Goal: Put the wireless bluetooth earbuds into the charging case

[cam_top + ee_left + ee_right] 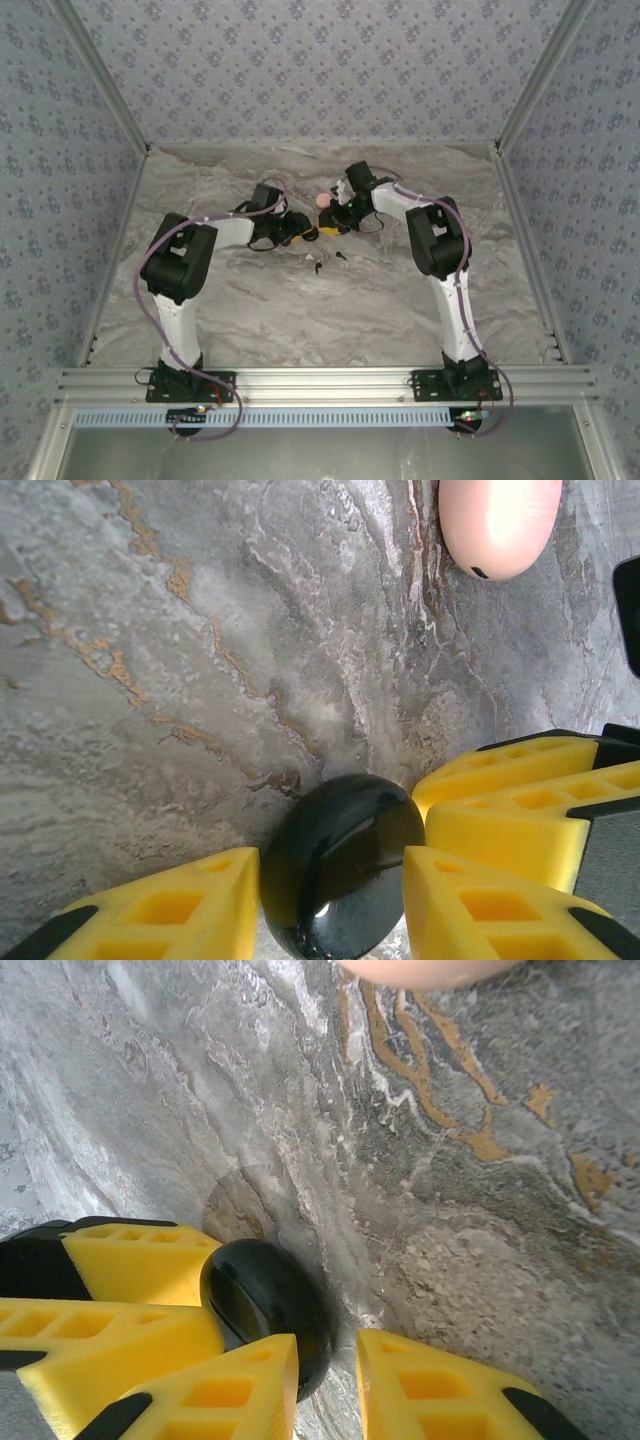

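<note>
Two tiny black earbuds, thin stemmed slivers, lie loose near the middle of the surface: the left earbud and the right earbud, close together but apart. The charging case, glossy, black and rounded, is just beyond them toward the far edge.

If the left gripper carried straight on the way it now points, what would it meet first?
The glossy black case is between the left gripper's fingers; past it, the line seems to reach marble table first. The pink oval lies off to the right, though depth is unclear.
</note>
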